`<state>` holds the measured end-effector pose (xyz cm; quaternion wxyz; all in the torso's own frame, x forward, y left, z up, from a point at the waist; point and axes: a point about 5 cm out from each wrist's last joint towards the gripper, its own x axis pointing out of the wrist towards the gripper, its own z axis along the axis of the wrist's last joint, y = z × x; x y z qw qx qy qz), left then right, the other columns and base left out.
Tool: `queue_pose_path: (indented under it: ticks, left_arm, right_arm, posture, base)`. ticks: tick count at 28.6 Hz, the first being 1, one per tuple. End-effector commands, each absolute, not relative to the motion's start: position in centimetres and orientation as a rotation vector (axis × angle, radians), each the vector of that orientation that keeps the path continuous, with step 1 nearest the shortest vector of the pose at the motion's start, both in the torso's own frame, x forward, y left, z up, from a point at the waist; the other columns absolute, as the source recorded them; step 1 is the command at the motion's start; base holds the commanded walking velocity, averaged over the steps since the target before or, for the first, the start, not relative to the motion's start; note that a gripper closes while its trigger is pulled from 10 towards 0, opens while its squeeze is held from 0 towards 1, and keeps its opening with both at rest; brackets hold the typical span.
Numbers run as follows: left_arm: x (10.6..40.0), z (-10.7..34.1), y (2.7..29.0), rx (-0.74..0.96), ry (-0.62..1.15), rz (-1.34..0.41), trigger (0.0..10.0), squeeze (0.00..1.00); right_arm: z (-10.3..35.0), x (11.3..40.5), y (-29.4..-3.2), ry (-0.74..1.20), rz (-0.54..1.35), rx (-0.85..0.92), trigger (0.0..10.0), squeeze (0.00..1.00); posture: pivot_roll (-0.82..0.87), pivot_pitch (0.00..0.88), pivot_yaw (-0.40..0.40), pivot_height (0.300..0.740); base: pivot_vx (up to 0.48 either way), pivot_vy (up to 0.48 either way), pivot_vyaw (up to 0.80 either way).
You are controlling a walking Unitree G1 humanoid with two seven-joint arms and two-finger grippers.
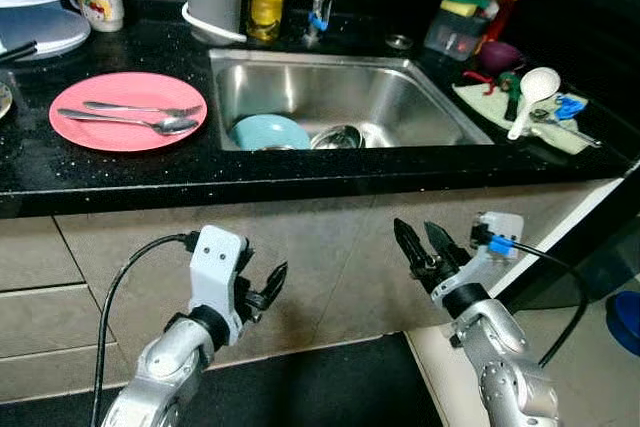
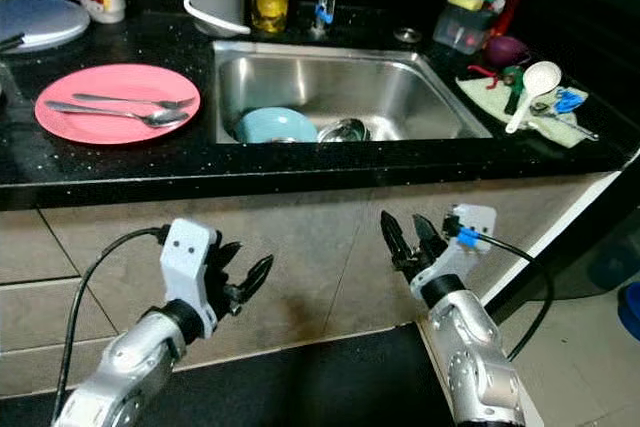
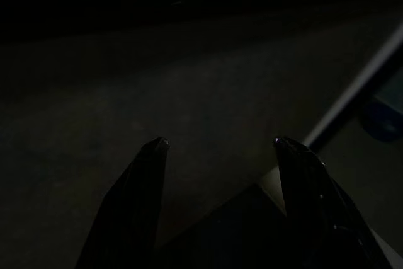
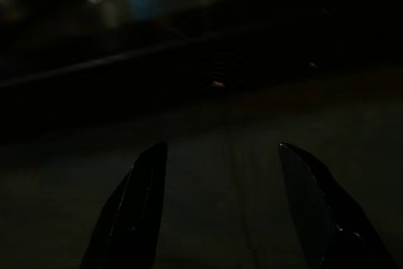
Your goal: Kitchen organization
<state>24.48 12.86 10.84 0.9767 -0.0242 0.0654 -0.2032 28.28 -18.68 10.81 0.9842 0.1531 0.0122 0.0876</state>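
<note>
Below the black table (image 1: pixel 300 182), both grippers hang in front of the tiled cabinet face, holding nothing. Left gripper (image 1: pixel 262 292) sits at about 7 o'clock in the head view, its jaws spread; right gripper (image 1: pixel 422 244) sits near 5 o'clock, jaws likewise spread, as both dim wrist views confirm.

On the table at 10 o'clock lies a pink plate (image 1: pixel 90 137) carrying a spoon (image 1: pixel 130 122) and a fork (image 1: pixel 140 107). Both utensils lie flat with long axes running roughly 9 to 3 o'clock, the spoon's bowl and the fork's tines toward 3. In the sink (image 1: pixel 400 97), near centre, rest a light blue bowl (image 1: pixel 268 133) and a small steel bowl (image 1: pixel 338 137) just beside it. A white ladle (image 1: pixel 530 97) lies at 2 o'clock, bowl toward 12.

Neither arm looks committed to anything yet. A sound start would be raising the left gripper clear of the table edge before reaching for the plate's utensils, closing across the handle's narrow width.
</note>
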Motion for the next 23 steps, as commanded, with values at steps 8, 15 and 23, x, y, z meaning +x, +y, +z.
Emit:
queue_pose_path:
  ticks: [8,15,23]
  left_arm:
    - [25.0,9.4,14.9,0.046,0.155,-0.231,10.0,0.00]
    - [25.2,9.4,14.7,0.076,0.146,-0.213,10.0,0.00]
    - [25.5,9.5,14.9,0.072,0.138,-0.206,10.0,0.00]
  right_arm:
    - [9.7,27.5,-21.0,0.064,0.021,0.145,10.0,0.00]
    - [9.3,27.4,-21.1,0.076,0.006,0.140,10.0,0.00]
    - [9.2,27.5,-20.8,0.068,-0.004,0.142,10.0,0.00]
  posture:
    - [0.09,0.005,-0.163,0.740]
    - [0.06,0.008,-0.163,0.740]
    - [0.06,0.018,-0.143,0.740]
  base:
    - [0.000,0.000,0.00]
    - [0.000,0.000,0.00]
    - [0.000,0.000,0.00]
